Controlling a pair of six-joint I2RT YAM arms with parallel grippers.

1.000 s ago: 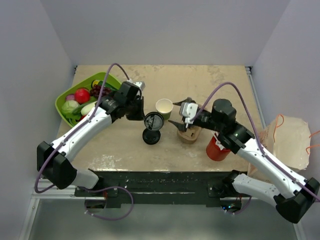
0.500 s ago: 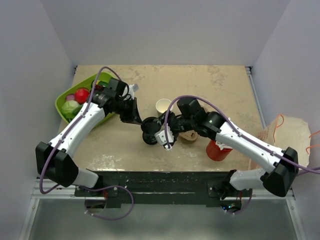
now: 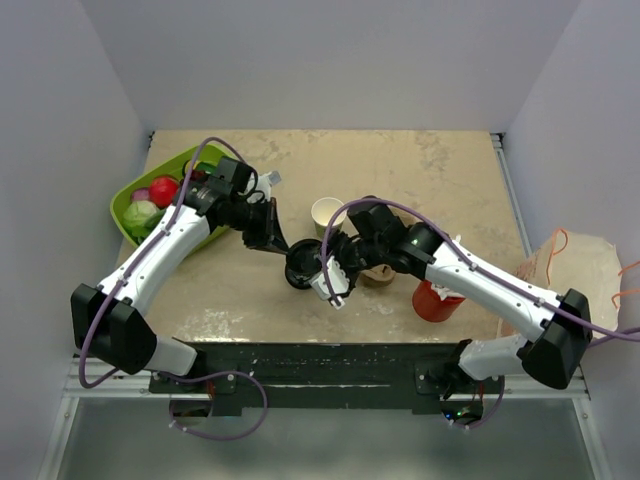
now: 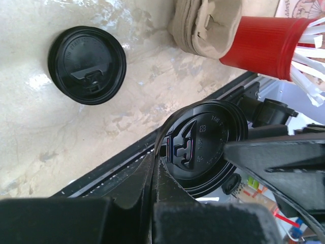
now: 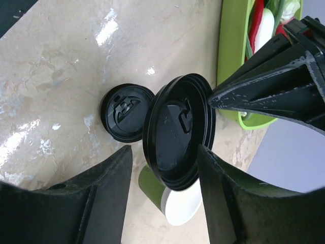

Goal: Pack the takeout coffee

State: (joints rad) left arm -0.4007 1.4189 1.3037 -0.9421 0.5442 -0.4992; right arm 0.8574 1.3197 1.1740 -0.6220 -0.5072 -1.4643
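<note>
The takeout coffee's green cup (image 3: 328, 212) stands open on the table, cream inside; in the right wrist view the cup (image 5: 172, 198) shows just beyond the jaws. My left gripper (image 3: 275, 240) (image 4: 155, 165) is shut on the rim of a black lid (image 4: 203, 145), holding it on edge above the table. My right gripper (image 3: 325, 272) (image 5: 165, 152) is open, one finger on each side of that lid (image 5: 177, 132), with a gap on the left side. A second black lid (image 4: 86, 64) (image 5: 127, 112) lies flat on the table beside it.
A red cup with white straws (image 3: 435, 298) (image 4: 269, 43) stands near right, next to a cardboard cup carrier (image 3: 378, 270) (image 4: 203, 28). A green basket of toy produce (image 3: 165, 200) sits at the left. A paper bag (image 3: 570, 280) lies off the table's right edge.
My right arm swung left from the carrier to the held lid and its jaws narrowed around it. The left arm drew back and tipped the lid toward the right gripper.
</note>
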